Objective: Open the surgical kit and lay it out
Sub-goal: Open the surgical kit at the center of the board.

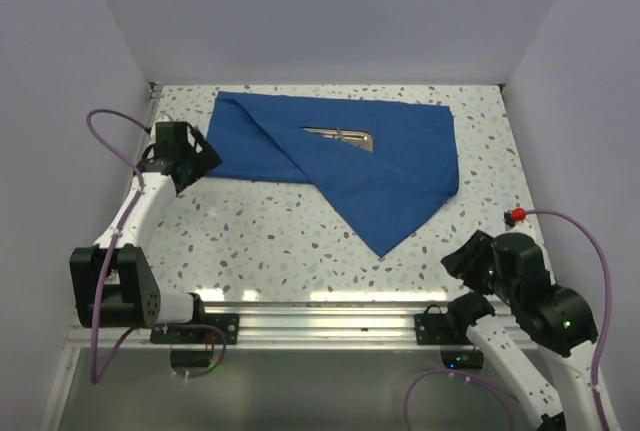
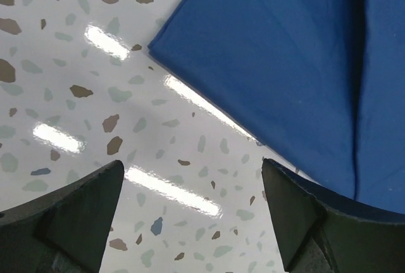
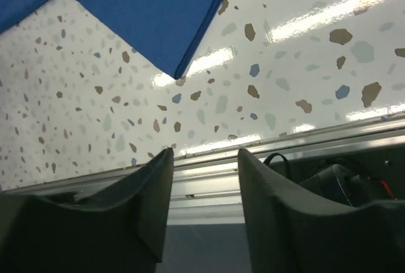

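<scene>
Cloth wrap half-covering steel tray, left pincer, right pincer both parted, empty

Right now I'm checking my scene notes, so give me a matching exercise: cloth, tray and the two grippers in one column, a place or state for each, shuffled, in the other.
Column one:
1. cloth
2. tray
3. left gripper
4. right gripper

Column two:
A. open, by the near edge of the table, apart from the cloth
B. blue, partly folded over itself
C. shiny, peeking out of a gap in the cloth
D. open, beside the cloth's left corner

Pairs: 1-B, 2-C, 3-D, 4-A
</scene>
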Available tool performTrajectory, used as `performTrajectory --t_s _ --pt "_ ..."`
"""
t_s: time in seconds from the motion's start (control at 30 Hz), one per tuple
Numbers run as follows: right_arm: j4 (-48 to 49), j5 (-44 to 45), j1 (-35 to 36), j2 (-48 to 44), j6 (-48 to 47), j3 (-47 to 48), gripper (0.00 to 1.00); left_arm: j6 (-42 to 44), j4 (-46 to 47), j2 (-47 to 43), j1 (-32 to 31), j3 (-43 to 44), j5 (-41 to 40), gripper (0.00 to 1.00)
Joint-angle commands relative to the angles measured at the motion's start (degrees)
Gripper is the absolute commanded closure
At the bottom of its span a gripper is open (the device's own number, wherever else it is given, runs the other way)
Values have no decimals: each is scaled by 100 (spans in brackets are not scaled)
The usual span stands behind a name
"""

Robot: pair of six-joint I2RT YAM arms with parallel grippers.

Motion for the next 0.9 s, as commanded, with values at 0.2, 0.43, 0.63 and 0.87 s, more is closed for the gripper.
performTrajectory --t_s 0.2,0.43,0.63,0.87 --pt "1770 -732 0 1444 -285 -152 2 -372 1437 864 -777 380 758 0" --pt "2906 -1138 18 3457 -979 251 3 -574 1649 2637 -778 1880 908 0" --pt "2731 -962 53 3854 -1322 490 4 -1066 2028 4009 -786 3076 1050 0" --pt "2598 -856 53 3828 -1322 375 4 -1558 2036 5233 -821 4457 1023 0"
